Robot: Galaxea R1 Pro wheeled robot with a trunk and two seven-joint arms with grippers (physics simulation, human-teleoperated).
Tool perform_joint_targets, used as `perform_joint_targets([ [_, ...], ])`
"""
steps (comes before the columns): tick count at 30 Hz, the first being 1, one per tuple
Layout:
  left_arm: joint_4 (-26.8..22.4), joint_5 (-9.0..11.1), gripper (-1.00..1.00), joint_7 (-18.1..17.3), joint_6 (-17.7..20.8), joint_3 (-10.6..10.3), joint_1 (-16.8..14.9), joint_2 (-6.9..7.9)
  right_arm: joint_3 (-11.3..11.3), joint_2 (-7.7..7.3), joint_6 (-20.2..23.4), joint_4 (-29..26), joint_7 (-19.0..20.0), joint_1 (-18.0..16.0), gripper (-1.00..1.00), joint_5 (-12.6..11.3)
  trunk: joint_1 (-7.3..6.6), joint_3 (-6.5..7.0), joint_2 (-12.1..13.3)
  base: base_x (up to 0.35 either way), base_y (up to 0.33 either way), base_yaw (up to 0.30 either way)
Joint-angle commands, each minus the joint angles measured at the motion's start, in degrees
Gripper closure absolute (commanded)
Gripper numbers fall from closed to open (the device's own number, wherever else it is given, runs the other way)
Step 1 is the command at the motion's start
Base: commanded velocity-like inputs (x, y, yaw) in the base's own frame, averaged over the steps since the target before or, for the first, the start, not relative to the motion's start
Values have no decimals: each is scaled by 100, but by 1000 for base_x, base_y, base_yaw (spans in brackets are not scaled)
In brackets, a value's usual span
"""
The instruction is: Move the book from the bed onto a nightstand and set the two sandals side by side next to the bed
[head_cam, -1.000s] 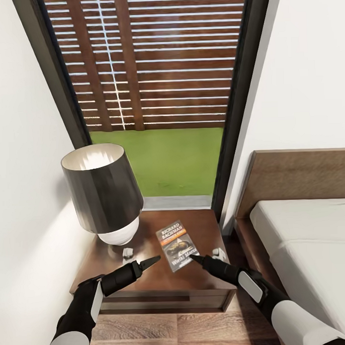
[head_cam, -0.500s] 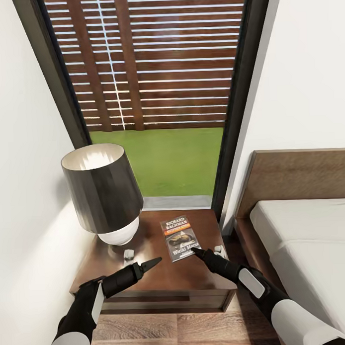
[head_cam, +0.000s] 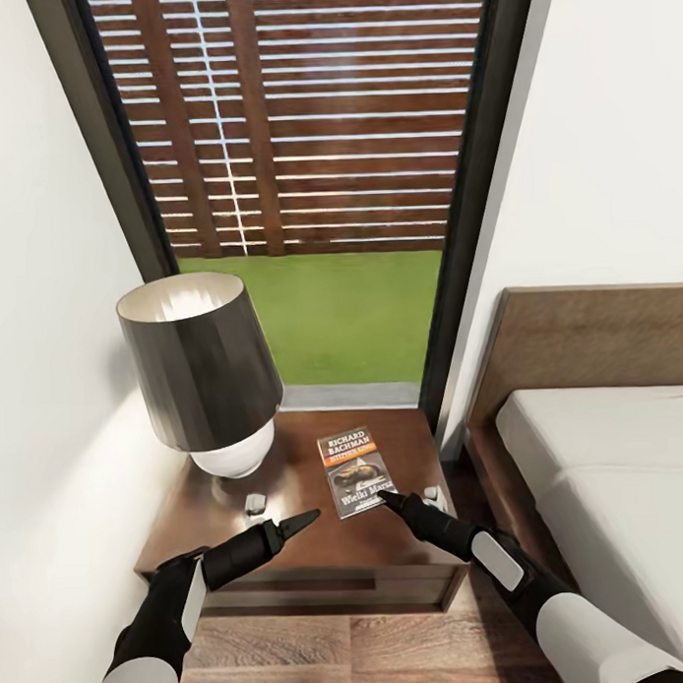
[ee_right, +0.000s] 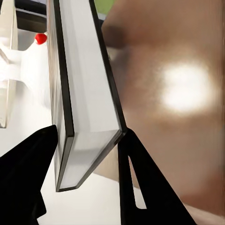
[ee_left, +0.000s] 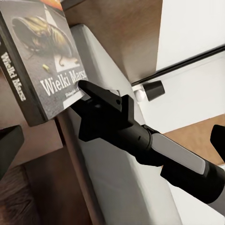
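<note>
The book (head_cam: 357,471) is a thick hardcover with a dark cover, white "RICHARD BACHMAN" lettering over an orange band, a dark picture and the words "Wielki Marsz" near its lower edge; it is held face up above the nightstand (head_cam: 289,540), its near corner between the fingers of the right gripper (head_cam: 388,499). The nightstand is a low dark brown cabinet with a glossy top, standing between the white wall and the bed (head_cam: 602,470), under the tall dark-framed window. The bed has a brown wooden headboard and frame and a plain pale mattress.
</note>
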Motion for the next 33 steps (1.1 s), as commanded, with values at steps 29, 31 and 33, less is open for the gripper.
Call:
perform_joint_targets([
  [29, -5, -36, -100, -48, 53, 40, -2, 0, 26, -5, 33, 6, 0, -4, 100, -66, 109, -95, -204, 46, 0, 0],
  [31, -5, -36, -100, -48, 53, 40, -4, 0, 27, -5, 33, 6, -1, -4, 100, -66, 109, -95, -204, 5, 0, 0],
  [33, -5, -36, -100, -48, 53, 40, -4, 0, 25, -5, 33, 6, 0, -4, 100, -66, 109, -95, -204, 3, 0, 0],
])
